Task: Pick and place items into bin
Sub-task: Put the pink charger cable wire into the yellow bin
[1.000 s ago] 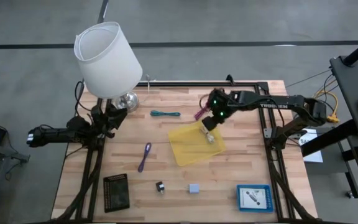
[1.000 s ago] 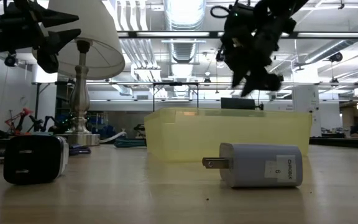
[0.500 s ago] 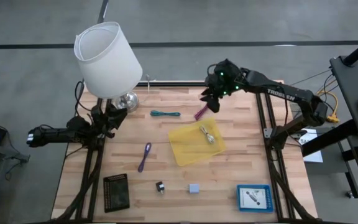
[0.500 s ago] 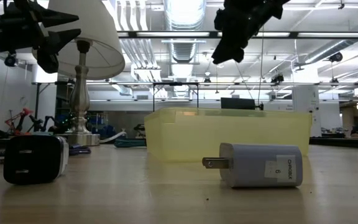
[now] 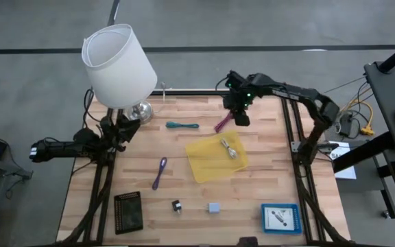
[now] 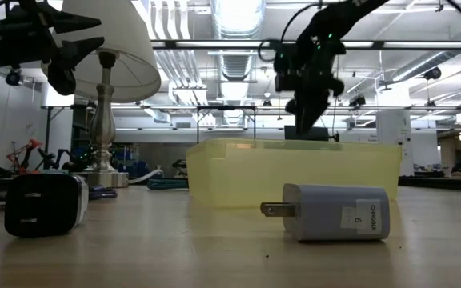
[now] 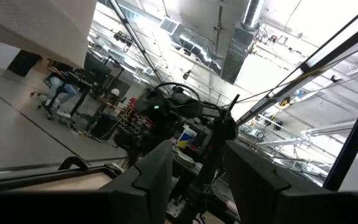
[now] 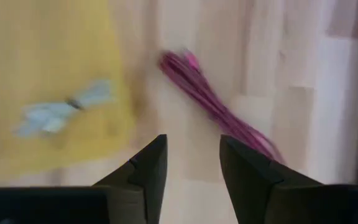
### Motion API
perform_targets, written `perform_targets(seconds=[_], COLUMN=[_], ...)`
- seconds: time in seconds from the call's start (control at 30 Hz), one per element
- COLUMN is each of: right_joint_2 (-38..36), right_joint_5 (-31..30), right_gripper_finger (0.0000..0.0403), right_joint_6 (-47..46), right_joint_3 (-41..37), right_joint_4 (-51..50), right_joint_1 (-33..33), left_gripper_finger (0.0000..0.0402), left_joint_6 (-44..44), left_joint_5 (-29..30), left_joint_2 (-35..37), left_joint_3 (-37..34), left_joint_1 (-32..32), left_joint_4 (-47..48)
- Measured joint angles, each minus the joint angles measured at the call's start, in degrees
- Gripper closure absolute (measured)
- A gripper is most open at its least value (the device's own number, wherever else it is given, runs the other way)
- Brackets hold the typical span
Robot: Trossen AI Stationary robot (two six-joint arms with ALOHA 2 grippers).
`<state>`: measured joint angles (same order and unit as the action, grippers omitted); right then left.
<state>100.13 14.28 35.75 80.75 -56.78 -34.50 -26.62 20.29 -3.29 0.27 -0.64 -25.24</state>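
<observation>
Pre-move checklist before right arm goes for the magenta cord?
1. Right hand open and empty: ok.
2. Magenta cord in reach, right hand just beside it: ok.
3. Cord lying on the table, outside the yellow bin: ok.
4. Bin has room, only the white cord inside: ok.
5. Left hand parked by the lamp base, out of the way: ok.
6. Hand height above cord: well clear.

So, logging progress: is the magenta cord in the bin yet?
No. The magenta cord lies on the table beside the yellow bin.
</observation>
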Motion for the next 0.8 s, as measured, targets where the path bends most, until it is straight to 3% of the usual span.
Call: perform_targets(seconds=[0.2, 0.43, 0.8], right_joint_2=[5.93, 10.12, 16.47], right_joint_5=[-5.48, -7.05, -6.98], right_gripper_finger=[0.022, 0.0165, 0.0186], right_joint_6=[6.56, 18.56, 19.9], right_joint_3=[2.86, 3.41, 3.41], right_joint_4=[-0.02, 0.18, 3.25], right_joint_1=[0.05, -0.11, -0.06], left_gripper_finger=[0.0272, 0.0272, 0.0272], left_joint_6=[-0.01, -0.02, -0.01], left_joint_5=[0.0, 0.0, 0.0], left_joint_2=[0.02, 0.02, -0.02], left_joint_3=[0.0, 0.02, 0.0], left_joint_1=[0.0, 0.02, 0.01], left_joint_4=[0.14, 0.19, 0.2])
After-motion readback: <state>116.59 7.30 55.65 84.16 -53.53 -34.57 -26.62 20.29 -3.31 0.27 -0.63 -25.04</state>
